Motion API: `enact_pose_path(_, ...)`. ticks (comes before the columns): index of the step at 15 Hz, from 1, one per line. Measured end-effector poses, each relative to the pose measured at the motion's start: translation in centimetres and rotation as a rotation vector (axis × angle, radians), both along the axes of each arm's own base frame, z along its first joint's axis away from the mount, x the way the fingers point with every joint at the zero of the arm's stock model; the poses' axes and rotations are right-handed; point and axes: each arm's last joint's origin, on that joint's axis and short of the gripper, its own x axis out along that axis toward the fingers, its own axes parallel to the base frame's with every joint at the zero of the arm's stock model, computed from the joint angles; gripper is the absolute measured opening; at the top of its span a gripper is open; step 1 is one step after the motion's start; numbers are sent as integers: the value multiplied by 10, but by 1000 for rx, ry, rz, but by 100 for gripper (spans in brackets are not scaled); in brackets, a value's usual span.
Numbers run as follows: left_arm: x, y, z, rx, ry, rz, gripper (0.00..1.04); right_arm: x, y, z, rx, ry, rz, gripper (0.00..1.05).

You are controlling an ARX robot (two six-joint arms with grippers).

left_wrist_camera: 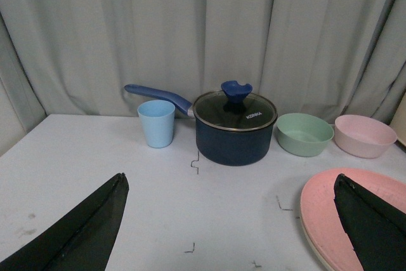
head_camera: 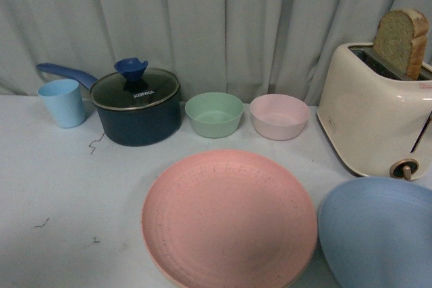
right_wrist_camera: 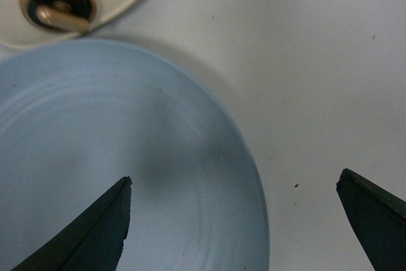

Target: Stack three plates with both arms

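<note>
Pink plate (head_camera: pixel 229 217) at the front centre of the table (head_camera: pixel 67 193), lying on a beige plate (left_wrist_camera: pixel 309 240) whose rim shows beneath it. The light blue plate (head_camera: pixel 378 234) lies just to its right, before the toaster (head_camera: pixel 371 112). Left gripper (left_wrist_camera: pixel 228 233) is spread wide and empty, one finger over the pink plate. Right gripper (right_wrist_camera: pixel 231 226) is spread wide and empty, its fingers either side of the light blue plate's rim.

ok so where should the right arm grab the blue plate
Grip the blue plate by its thin rim, on the side away from the pink plate. It is shallow and wide, so only the edge offers a hold, and the toaster crowds its far side. The right end effector is open, straddling that rim.
</note>
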Motion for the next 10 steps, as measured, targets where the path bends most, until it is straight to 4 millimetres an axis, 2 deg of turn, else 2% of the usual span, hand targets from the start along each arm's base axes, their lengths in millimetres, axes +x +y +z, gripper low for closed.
enact_pose_path(5, 0, 0, 0, 0, 0, 0, 98, 4, 14, -38, -4, 131, 39, 98)
enact_pose_path(9, 0, 0, 0, 0, 0, 0, 98, 4, 16, -48, 3, 151, 36, 98)
enact_pose_path(10, 0, 0, 0, 0, 0, 0, 98, 4, 14, -49, 2, 153, 27, 79)
